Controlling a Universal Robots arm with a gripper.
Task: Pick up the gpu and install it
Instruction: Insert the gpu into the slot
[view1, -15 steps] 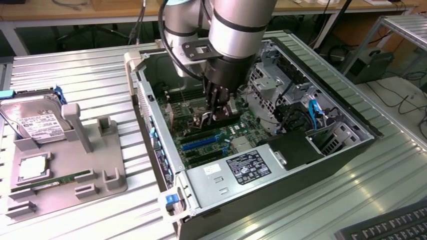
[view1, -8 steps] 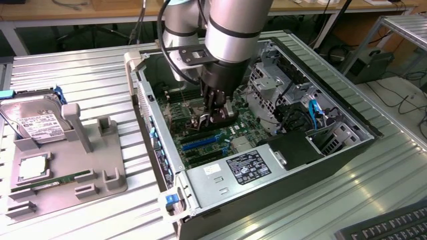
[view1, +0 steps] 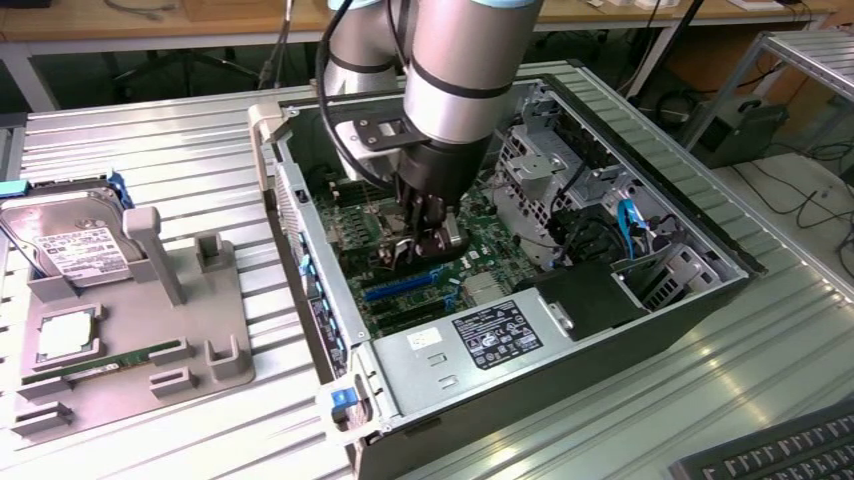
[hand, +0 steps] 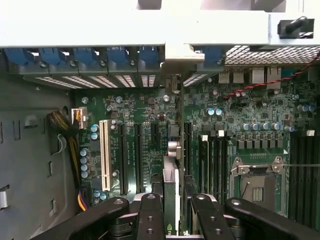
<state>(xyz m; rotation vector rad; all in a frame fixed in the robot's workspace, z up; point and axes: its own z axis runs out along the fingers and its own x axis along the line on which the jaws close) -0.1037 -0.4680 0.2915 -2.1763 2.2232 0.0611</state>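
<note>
gripper: clenched on the gpu, edge-on above the motherboard
risk: probably jams if off its slot or tilted
bracket: could snag near motherboard's rear edge

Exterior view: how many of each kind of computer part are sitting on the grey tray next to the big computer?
On the grey tray:
Hard drive: 1
Green memory stick: 1
Square silvery chip: 1
Total: 3
</note>
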